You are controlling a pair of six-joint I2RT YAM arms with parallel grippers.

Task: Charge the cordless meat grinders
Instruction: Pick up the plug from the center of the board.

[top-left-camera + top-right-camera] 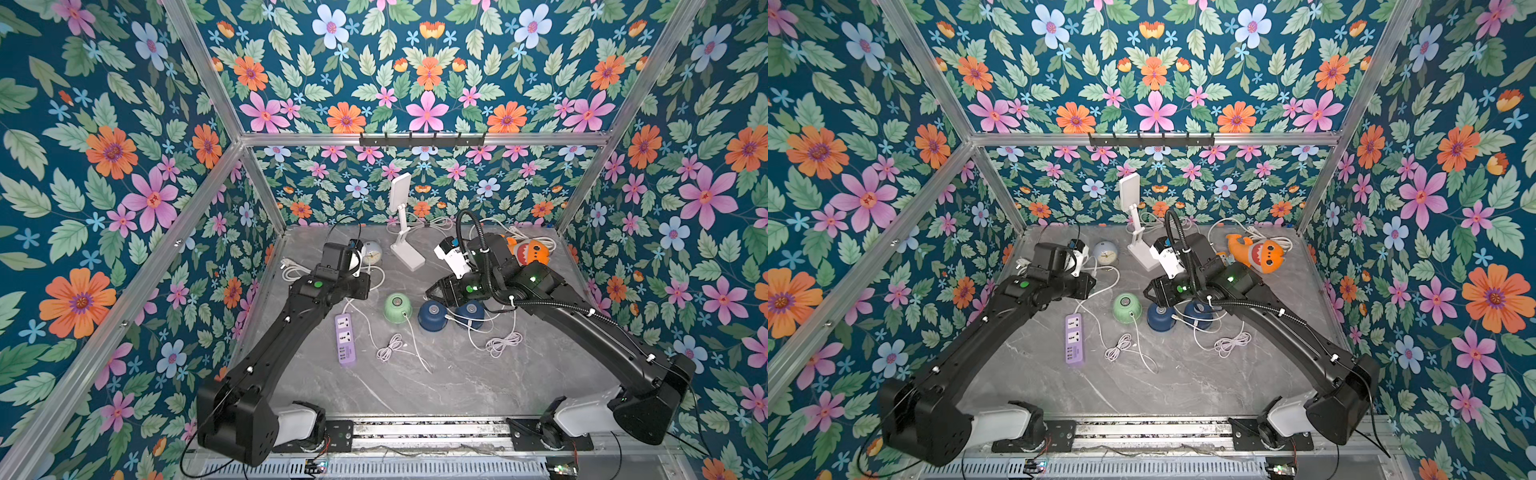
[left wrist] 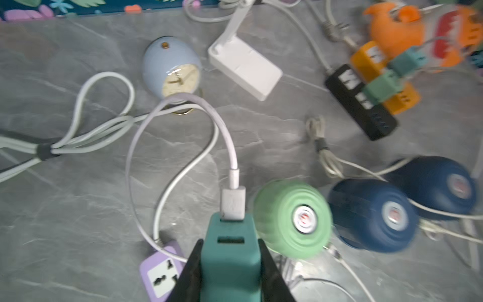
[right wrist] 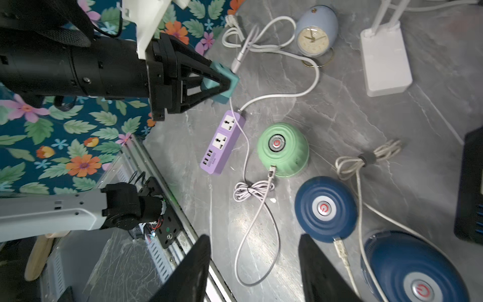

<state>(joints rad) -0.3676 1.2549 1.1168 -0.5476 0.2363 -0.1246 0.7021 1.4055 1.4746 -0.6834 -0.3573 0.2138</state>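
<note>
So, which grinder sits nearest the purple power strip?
The pale green grinder; the two navy grinders lie beyond it, farther from the purple power strip.

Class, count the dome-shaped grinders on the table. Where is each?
3. The green grinder stands beside the purple power strip; the middle navy grinder next to it; the outer navy grinder partly under the right arm. Others could be hidden beneath it.

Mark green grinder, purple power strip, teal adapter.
green grinder (image 3: 287, 154): right wrist view, ribbed dome.
purple power strip (image 1: 345, 340): in a top view, top face.
teal adapter (image 2: 231, 261): left wrist view, body below its slot.
</note>
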